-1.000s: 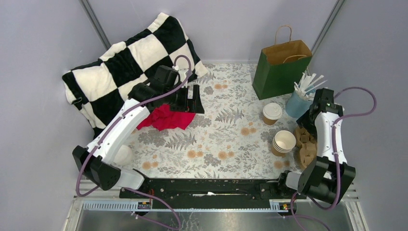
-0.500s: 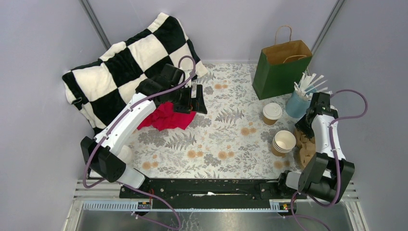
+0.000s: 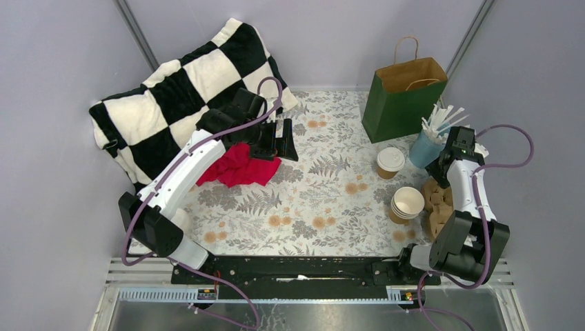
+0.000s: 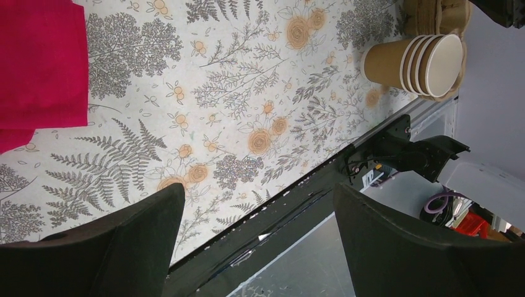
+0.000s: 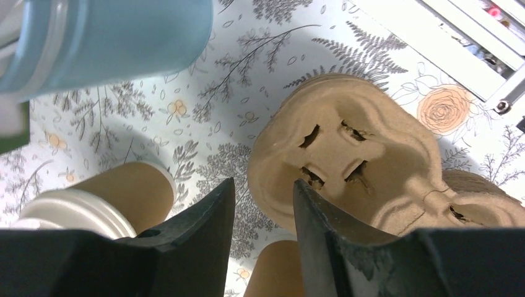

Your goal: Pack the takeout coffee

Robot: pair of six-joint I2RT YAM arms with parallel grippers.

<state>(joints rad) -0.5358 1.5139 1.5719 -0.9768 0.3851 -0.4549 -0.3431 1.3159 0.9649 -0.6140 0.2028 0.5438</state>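
Observation:
The takeout coffee, a brown paper cup with a white lid, stands upright on the floral cloth right of centre. It also shows low left in the right wrist view. My right gripper hovers to its right, between it and the cardboard cup carrier. In the right wrist view the gripper has a narrow gap between its jaws and holds nothing. My left gripper is wide open and empty above the cloth, far left of the cup, and it shows empty in the left wrist view.
A green-and-brown paper bag stands open at the back right. A blue cup of straws is in front of it. A stack of lidless cups lies by the carrier. A red cloth and a checkered blanket lie on the left.
The left gripper has barely moved and is still open. The right wrist has shifted slightly left near the straw cup. No object has moved.

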